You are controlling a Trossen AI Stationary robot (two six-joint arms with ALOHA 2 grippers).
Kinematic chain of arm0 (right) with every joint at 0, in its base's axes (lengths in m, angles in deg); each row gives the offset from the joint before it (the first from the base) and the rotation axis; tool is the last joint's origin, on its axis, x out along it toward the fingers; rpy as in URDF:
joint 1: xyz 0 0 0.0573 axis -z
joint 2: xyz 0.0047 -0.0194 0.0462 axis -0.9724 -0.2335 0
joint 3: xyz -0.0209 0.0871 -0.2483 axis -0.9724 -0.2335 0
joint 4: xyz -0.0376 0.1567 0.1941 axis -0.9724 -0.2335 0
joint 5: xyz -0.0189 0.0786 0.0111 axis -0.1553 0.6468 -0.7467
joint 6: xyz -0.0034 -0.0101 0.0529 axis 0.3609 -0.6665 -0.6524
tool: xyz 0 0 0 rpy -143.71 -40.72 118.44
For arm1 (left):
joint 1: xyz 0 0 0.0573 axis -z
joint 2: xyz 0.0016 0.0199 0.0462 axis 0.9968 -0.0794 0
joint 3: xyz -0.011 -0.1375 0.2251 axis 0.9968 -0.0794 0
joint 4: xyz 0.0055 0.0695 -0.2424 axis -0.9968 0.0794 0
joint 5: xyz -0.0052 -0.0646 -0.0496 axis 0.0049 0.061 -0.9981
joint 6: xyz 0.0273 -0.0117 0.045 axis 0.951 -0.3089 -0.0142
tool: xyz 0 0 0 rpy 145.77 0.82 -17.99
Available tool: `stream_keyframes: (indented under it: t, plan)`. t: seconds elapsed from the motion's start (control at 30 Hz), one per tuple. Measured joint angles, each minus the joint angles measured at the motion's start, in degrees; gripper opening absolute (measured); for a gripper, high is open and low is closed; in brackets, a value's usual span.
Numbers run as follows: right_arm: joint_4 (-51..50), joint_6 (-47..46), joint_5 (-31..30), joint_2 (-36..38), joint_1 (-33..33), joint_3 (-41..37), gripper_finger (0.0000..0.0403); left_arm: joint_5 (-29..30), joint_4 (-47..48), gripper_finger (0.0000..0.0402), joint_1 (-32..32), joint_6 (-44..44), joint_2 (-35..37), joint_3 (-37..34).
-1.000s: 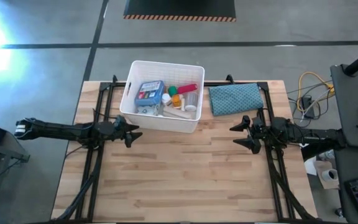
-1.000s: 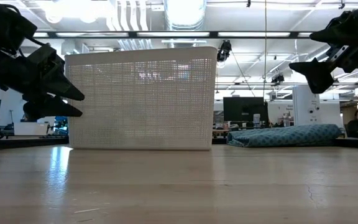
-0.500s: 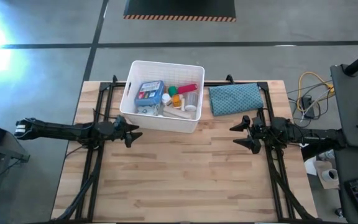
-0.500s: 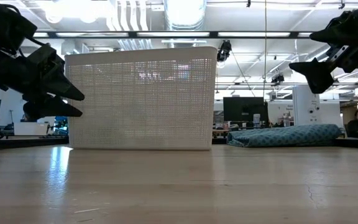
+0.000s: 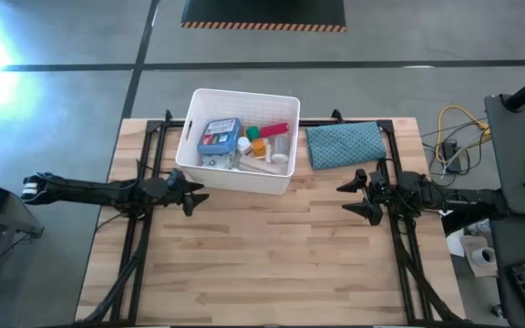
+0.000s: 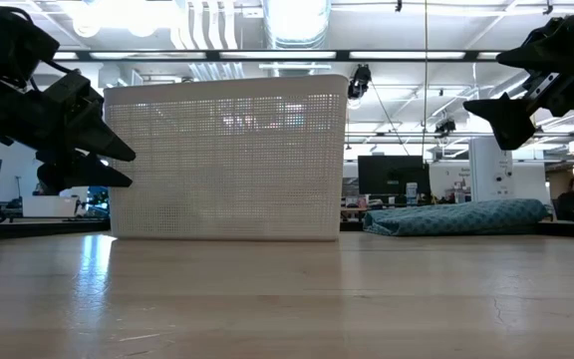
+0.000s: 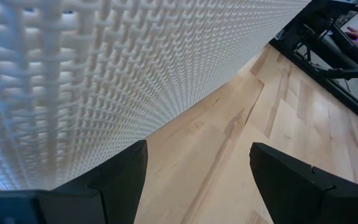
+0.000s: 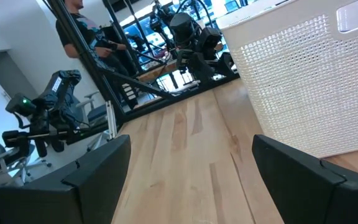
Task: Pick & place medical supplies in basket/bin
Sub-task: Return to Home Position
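Observation:
The white perforated tub (image 5: 238, 141) stands at the far middle of the table, its base on the wood. Inside it lie the supplies: a blue first-aid pouch (image 5: 219, 136), a green round piece, a red tube (image 5: 275, 128), an orange vial (image 5: 260, 147) and white pieces. My left gripper (image 5: 196, 194) hovers open just near-left of the tub, whose wall (image 7: 123, 68) fills the left wrist view. My right gripper (image 5: 349, 200) hovers open over the right part of the table, near the patterned cloth (image 5: 343, 144). Both are empty.
The blue-grey patterned cloth (image 6: 461, 217) lies to the right of the tub at the far edge. Black arm frames (image 5: 144, 237) run along both table sides. Bare wood (image 5: 272, 255) spreads over the near half. A person (image 8: 82, 28) shows beyond the table's left side.

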Motion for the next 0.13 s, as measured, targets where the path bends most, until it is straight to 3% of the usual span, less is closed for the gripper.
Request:
stream_keyframes:
  t: [0.13]
  plan:
    - [0.0,0.0,0.0,0.0,0.0,0.0,0.0327,0.0,0.0,0.0262,0.0,0.0,0.0,0.0]
